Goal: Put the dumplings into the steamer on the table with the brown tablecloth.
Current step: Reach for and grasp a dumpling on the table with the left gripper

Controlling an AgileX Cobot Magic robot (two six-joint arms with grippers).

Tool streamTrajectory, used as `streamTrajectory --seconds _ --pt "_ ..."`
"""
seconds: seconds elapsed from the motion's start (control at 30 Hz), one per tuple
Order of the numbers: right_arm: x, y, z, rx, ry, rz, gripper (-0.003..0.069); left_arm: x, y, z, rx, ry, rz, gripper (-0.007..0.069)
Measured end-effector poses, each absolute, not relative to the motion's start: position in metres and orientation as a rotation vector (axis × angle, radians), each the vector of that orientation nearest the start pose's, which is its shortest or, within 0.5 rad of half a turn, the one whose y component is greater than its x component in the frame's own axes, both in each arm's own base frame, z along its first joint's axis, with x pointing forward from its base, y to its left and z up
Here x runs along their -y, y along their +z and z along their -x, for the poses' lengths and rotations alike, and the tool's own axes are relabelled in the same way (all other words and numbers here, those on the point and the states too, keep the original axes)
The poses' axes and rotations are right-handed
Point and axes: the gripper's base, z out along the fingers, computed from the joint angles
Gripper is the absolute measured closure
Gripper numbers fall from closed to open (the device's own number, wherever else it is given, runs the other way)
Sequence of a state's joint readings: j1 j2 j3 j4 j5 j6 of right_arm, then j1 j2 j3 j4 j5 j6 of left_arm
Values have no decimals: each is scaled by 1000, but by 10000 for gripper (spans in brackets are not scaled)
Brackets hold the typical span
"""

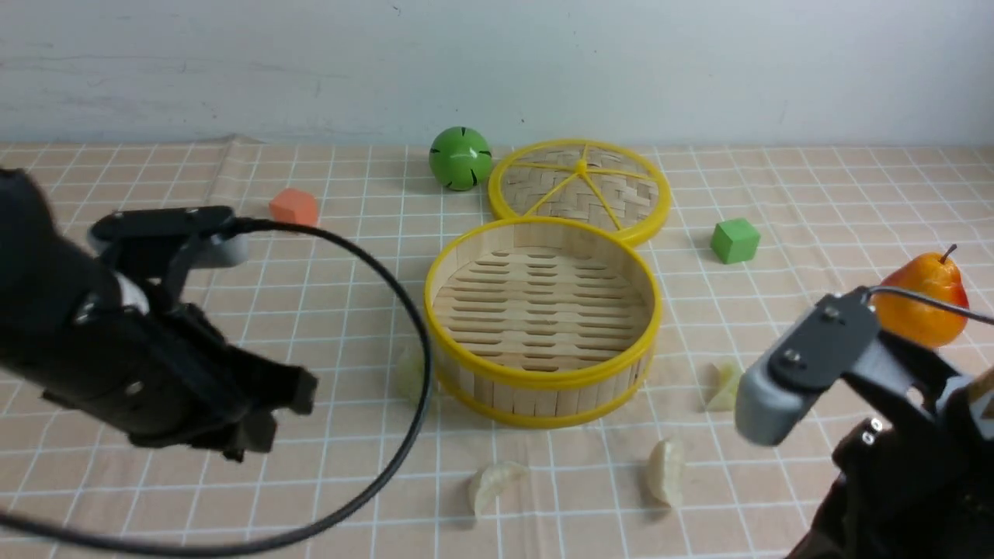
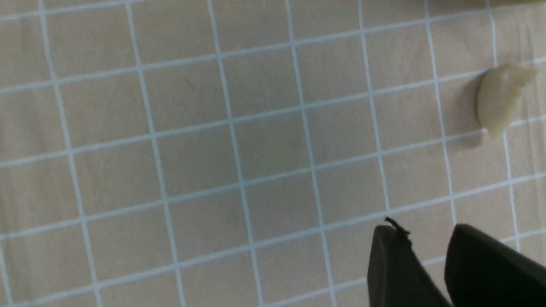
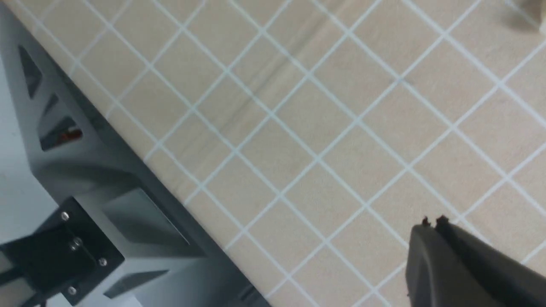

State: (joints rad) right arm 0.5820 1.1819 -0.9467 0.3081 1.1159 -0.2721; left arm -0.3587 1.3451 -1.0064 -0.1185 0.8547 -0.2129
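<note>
The steamer [image 1: 543, 382] stands empty in the middle of the brown tablecloth [image 1: 326, 310]. Several dumplings lie on the cloth around it: one at its left side [image 1: 409, 373] partly behind a cable, two in front [image 1: 494, 485] [image 1: 668, 470], one at the right [image 1: 724, 386]. My left gripper [image 2: 426, 230] hovers over bare cloth, open with nothing between its fingers, and one dumpling [image 2: 501, 98] lies apart from it. In the front view it [image 1: 268, 423] is left of the steamer. My right gripper [image 3: 433, 221] is shut and empty near the table's front right.
The flat woven lid [image 1: 581, 190] lies behind the steamer, with a green ball [image 1: 460, 157] beside it. An orange cube [image 1: 293, 206] sits back left, a green cube [image 1: 735, 240] and a pear [image 1: 928, 299] at the right. A black cable [image 1: 404, 310] loops from my left arm. The table edge [image 3: 179, 200] runs near the right gripper.
</note>
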Motion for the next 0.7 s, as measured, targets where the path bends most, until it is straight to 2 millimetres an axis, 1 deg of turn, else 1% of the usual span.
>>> streamTrajectory --seconds 0.17,0.2,0.23,0.27,0.37,0.4,0.43,0.53,0.67,0.7 --pt "-136 302 -153 -2659 421 1091 659 120 263 -286 -2691 -387 -60 232" --pt "-136 302 -152 -2659 419 1093 659 120 264 -287 -2684 -389 -60 232" --pt "-134 304 -150 -2660 413 1095 659 125 253 -301 -2685 -393 -46 187" --pt "-132 306 -148 -2661 411 1090 658 129 246 -309 -2692 -391 -40 169" --pt "-128 312 -143 -2650 412 1070 657 135 229 -326 -2703 -383 -31 152" --pt "-127 313 -142 -2644 414 1068 656 136 228 -329 -2698 -383 -30 151" --pt "-124 317 -138 -2636 418 1053 655 139 218 -338 -2699 -379 -25 149" --pt "-119 324 -131 -2619 423 1019 654 143 202 -352 -2695 -374 -7 148" --pt "-110 330 -124 -2619 395 960 648 147 190 -365 -2660 -379 14 148" --pt "-110 330 -124 -2621 392 957 648 147 189 -366 -2660 -378 14 148"
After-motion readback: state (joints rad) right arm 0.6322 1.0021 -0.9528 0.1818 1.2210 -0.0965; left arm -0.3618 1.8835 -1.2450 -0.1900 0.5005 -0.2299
